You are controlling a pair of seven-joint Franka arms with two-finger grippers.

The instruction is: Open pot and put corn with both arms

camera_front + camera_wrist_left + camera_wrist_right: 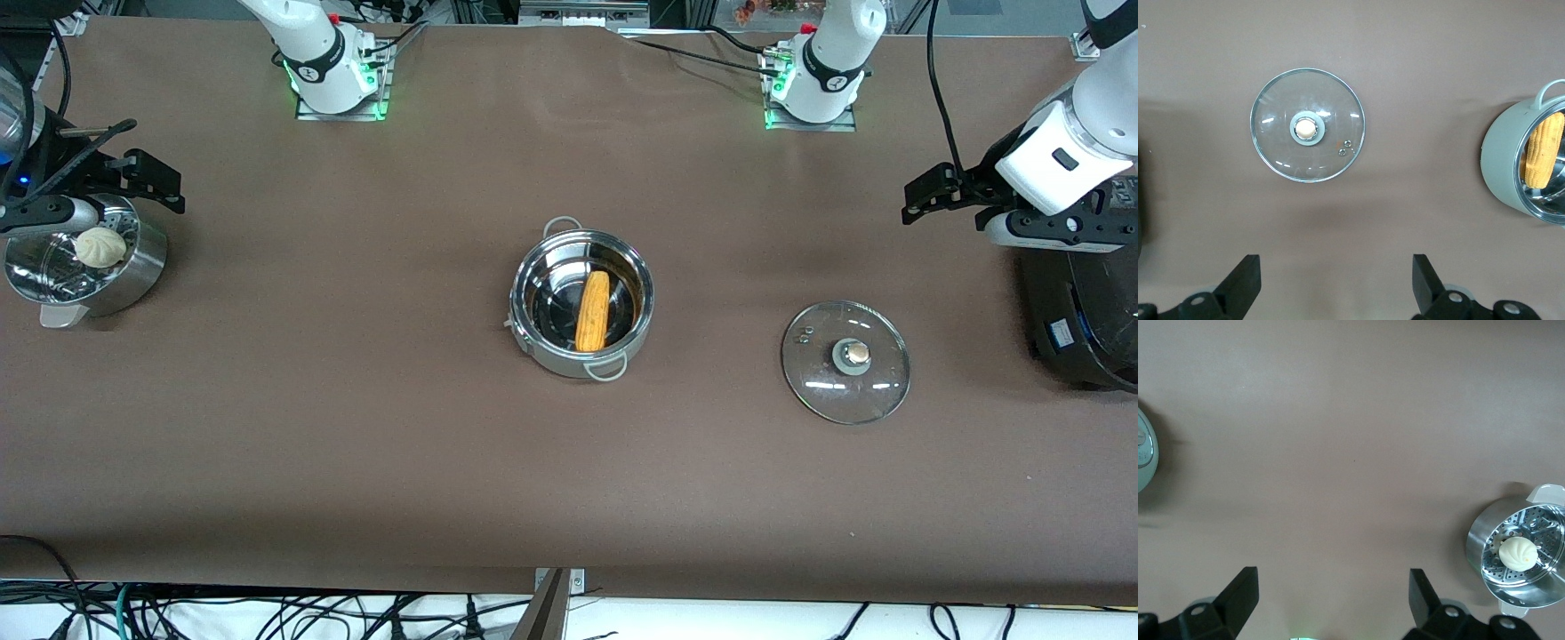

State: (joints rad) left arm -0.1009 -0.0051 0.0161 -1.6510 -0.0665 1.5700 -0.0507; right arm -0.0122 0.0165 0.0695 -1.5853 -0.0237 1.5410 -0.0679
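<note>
The corn [593, 311] already lies in the pot [533, 342], and the lid [845, 361] rests apart on the counter [356, 427] toward the wide-open, empty left tool [944, 197], while the right tool [147, 182], also wide and empty, waits over the steamer [133, 276].

Even overhead light — soft shadows, glare on the pot [581, 304] and lid [845, 361].

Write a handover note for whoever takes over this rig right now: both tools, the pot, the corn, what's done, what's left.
Left tool: open, empty, up near the black cooker at its end of the table.
Right tool: open, empty, over the steamer pot holding the bun.
Pot: mid-table, uncovered.
Corn: lying inside the pot.
Lid: flat on the table toward the left arm's end, knob up.
Done: pot opened, corn in. Left: nothing apparent.
</note>
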